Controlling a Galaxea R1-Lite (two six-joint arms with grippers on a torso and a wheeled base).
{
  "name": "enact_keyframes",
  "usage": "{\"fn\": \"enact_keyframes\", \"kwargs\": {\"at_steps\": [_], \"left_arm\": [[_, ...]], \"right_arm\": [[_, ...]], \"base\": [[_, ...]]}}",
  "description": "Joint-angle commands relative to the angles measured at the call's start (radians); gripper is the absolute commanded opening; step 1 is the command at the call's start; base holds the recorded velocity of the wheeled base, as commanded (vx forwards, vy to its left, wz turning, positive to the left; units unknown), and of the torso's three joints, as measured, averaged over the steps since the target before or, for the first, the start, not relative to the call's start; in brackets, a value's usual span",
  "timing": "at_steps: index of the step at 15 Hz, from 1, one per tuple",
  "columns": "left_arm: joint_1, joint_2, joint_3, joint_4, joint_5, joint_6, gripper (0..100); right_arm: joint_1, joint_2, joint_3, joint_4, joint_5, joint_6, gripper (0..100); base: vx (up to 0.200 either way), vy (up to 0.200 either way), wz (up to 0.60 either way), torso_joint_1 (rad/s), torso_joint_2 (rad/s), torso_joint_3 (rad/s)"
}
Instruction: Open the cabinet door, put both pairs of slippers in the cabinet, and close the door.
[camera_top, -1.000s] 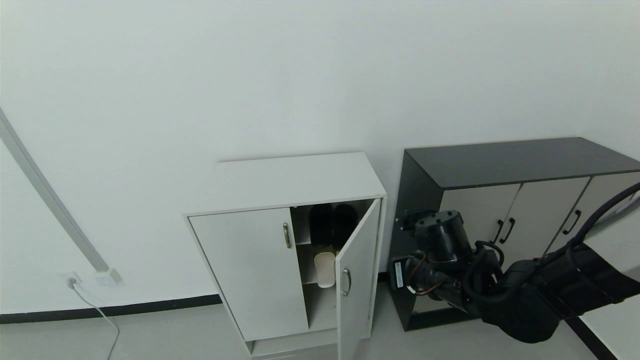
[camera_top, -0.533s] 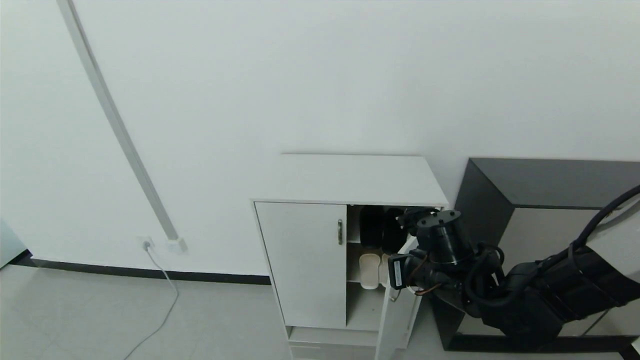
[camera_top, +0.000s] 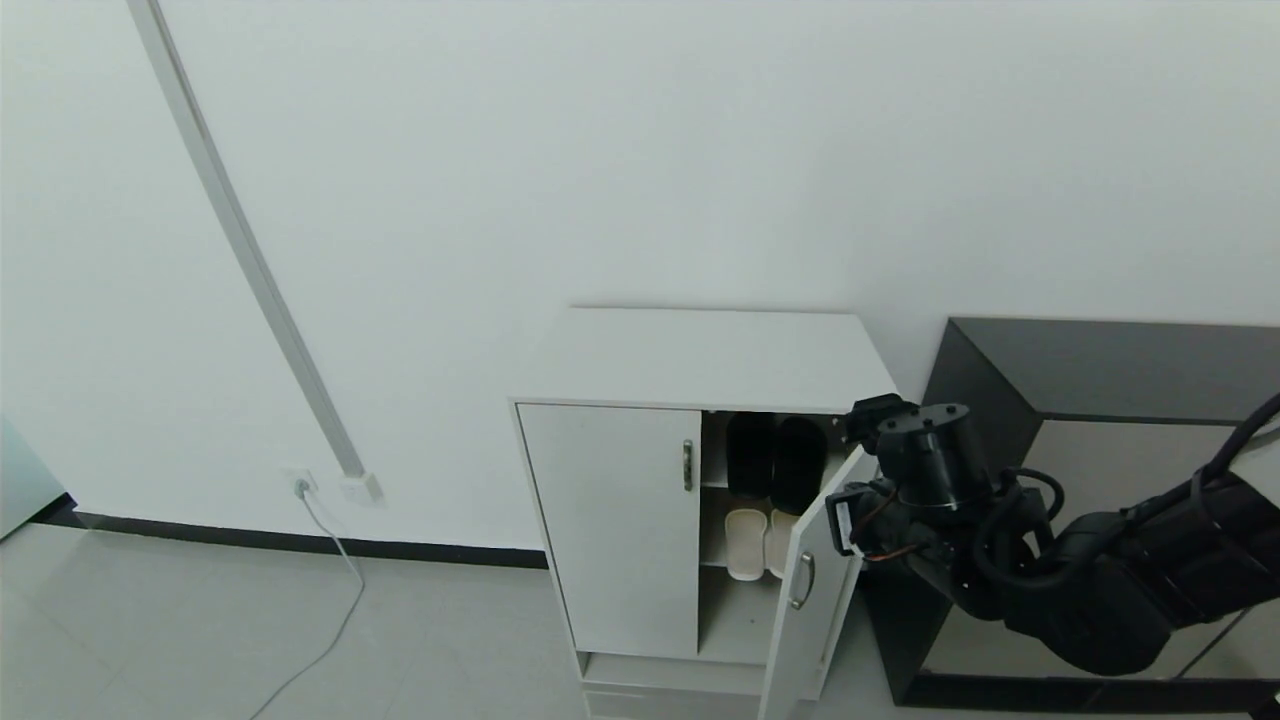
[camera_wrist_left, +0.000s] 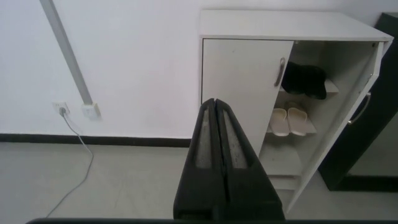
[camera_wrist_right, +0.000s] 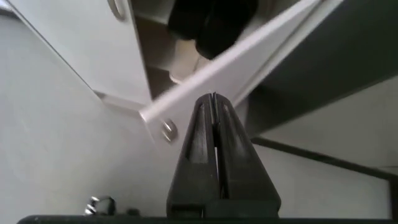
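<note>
Since half a second ago the right arm has slid a bit to the right, off the front of the cabinet (camera_top: 700, 360), and now it sits on the outer side of the open door (camera_top: 815, 550). Black slippers (camera_top: 777, 465) lie on the top shelf and pale slippers (camera_top: 757, 540) on the shelf below, so both pairs are inside. I think only the closing is left.

The door stands tall and sticks out toward the near side, hinged at the cabinet's right edge. The right end effector (camera_wrist_right: 214, 102) has its fingers pressed together, holding nothing. It is just right of the door, close to the handle (camera_top: 803, 580) (I cannot tell if it touches). So the push should go left and far. The left end effector (camera_wrist_left: 216, 106), also pressed together, is well apart from the cabinet, so the right arm is nearer.
</note>
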Motion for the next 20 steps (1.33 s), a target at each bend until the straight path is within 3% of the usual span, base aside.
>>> {"fn": "enact_keyframes", "kwargs": {"at_steps": [1,9,12,20], "left_arm": [[0.000,0.001,0.000,0.000,0.000,0.000,0],[0.000,0.001,0.000,0.000,0.000,0.000,0],[0.000,0.001,0.000,0.000,0.000,0.000,0],[0.000,0.001,0.000,0.000,0.000,0.000,0]], "right_arm": [[-0.022,-0.045,0.035,0.035,-0.003,-0.021,0],[-0.013,0.127,0.028,0.059,0.040,-0.010,0],[-0.004,0.205,0.011,-0.030,0.048,-0.010,0],[-0.002,0.375,-0.074,-0.430,0.122,0.087,0]], "base": [[0.000,0.000,0.00,0.000,0.00,0.000],[0.000,0.000,0.00,0.000,0.00,0.000],[0.000,0.000,0.00,0.000,0.00,0.000],[0.000,0.000,0.00,0.000,0.00,0.000]]}}
